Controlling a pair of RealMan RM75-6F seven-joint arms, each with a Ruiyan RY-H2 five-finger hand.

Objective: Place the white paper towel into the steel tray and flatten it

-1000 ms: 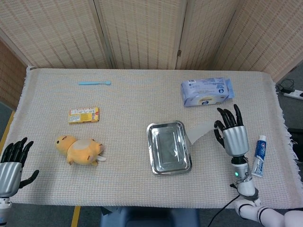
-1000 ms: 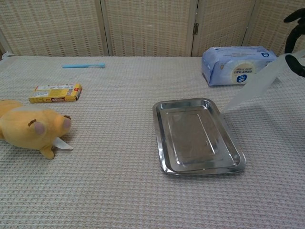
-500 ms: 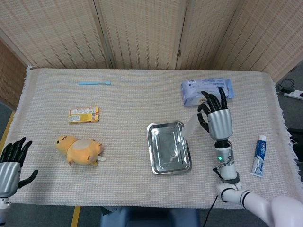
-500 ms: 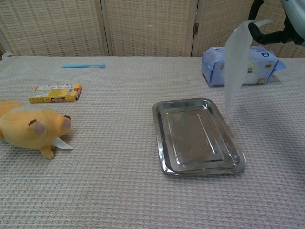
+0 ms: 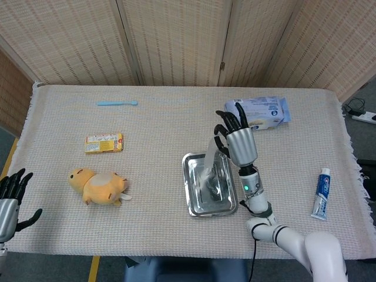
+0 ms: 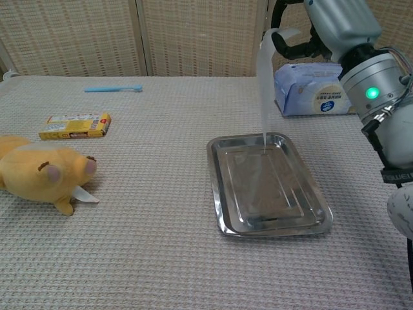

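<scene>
White paper towel (image 5: 210,154) is pinched by the right hand (image 5: 238,141) in the head view and hangs down over the steel tray (image 5: 192,207), near the tray's far edge. A second ago the towel was held out past the tray's right side; now it has been carried above the tray. The left hand (image 5: 10,197) is seen at the near left corner of the table, with its fingers spread and nothing held.

In the chest view, the paper towel (image 6: 264,84) is seen hanging straight down, and its bottom tip seems to just reach the tray (image 6: 222,219) by the far rim. The right hand (image 6: 322,26) is held high above it. The towel is not yet laid down, so it is judged that lowering, letting go and flattening are still to be done.
</scene>
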